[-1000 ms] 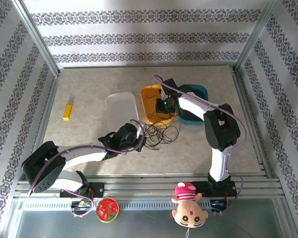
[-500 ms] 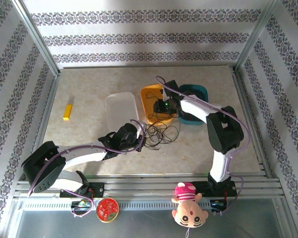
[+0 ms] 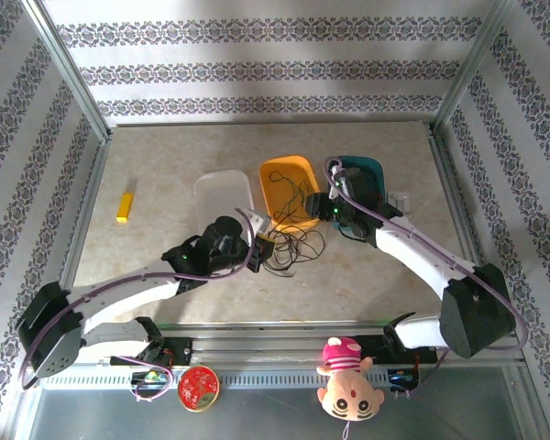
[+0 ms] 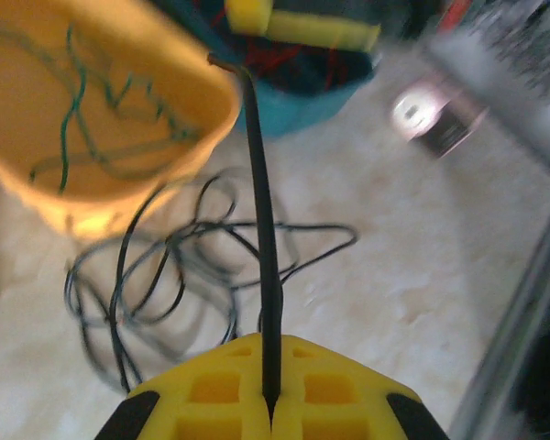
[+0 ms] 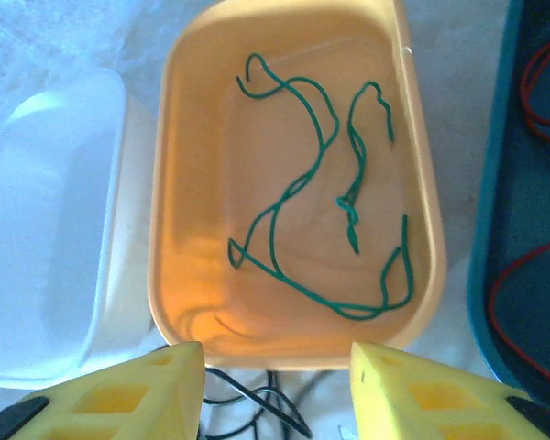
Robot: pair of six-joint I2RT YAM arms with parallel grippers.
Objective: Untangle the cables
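A black cable runs up from my left gripper, whose yellow fingers are shut on it. The rest of the black cables lie in a loose tangle on the table in front of the orange bin. A green cable lies loose inside that bin. Red cables lie in the teal bin. My right gripper stands open with nothing between its fingers, hanging over the orange bin's near rim. From above, the left gripper and the right gripper flank the tangle.
A white bin stands left of the orange one. A small yellow block lies at the far left. A plush toy and a red disc sit on the rail below the table's near edge.
My right gripper opened and rose from the orange bin, leaving the green cable inside. The left gripper, still shut on the black cable, shifted slightly forward.
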